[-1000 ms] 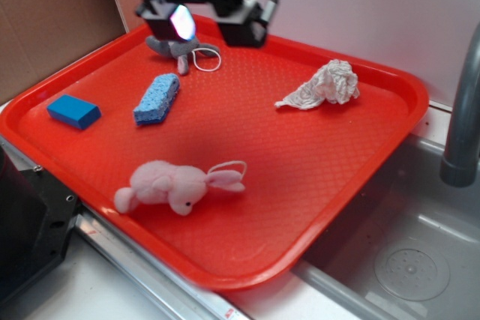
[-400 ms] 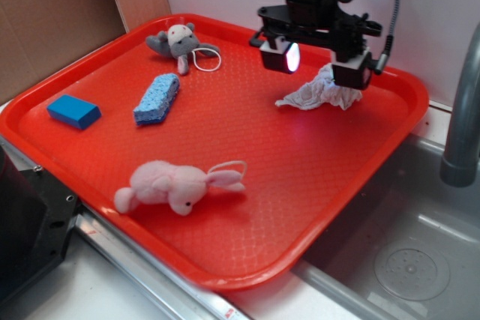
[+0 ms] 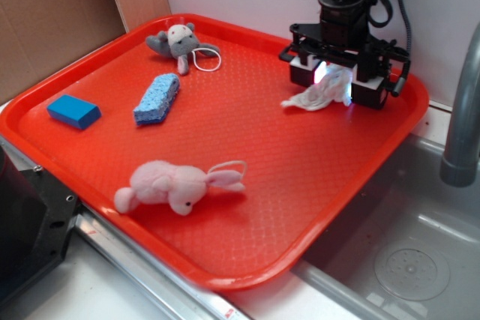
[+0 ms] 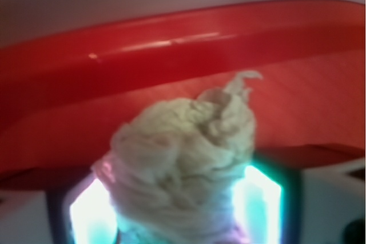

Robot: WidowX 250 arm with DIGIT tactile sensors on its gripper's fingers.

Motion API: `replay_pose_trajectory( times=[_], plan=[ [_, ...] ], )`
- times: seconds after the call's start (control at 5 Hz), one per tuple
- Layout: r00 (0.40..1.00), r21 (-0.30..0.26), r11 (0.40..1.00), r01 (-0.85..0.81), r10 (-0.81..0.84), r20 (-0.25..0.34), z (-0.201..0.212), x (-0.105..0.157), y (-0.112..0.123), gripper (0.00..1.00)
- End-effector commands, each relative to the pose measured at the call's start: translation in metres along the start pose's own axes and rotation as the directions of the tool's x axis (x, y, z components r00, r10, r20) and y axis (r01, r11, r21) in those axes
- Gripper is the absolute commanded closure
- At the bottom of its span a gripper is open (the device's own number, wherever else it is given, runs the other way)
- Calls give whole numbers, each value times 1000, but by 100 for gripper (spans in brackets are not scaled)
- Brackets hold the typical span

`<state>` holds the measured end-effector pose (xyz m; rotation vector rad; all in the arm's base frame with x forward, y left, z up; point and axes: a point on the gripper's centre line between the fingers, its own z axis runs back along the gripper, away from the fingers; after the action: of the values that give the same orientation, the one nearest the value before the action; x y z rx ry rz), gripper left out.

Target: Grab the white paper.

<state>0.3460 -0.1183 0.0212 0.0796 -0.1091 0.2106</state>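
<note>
The white paper (image 3: 319, 95) is a crumpled wad at the far right of the red tray (image 3: 247, 140), with its twisted tail pointing left. My gripper (image 3: 337, 84) is lowered over it, one finger on each side, the jaws closed in on its sides. In the wrist view the white paper (image 4: 183, 164) fills the gap between the two glowing pads (image 4: 91, 215) of my gripper (image 4: 177, 212). The tray's far rim (image 4: 171, 44) lies just behind it. The back of the wad is hidden by the gripper in the exterior view.
On the tray lie a grey-and-white plush toy (image 3: 178, 43) at the back, a blue sponge (image 3: 157, 99), a blue block (image 3: 73, 111) at the left and a pink plush bunny (image 3: 176, 185) in front. A sink (image 3: 412, 260) and grey faucet (image 3: 461, 110) are to the right.
My gripper has moved from the back left of the tray, over the grey plush toy, across to the right and down, so that it now straddles the white paper.
</note>
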Motion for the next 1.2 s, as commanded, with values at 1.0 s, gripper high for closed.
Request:
replay_pose_trajectory(
  times=[1.0],
  plan=[
    [983, -88, 996, -7, -9, -185, 138, -96, 138, 100]
  ],
)
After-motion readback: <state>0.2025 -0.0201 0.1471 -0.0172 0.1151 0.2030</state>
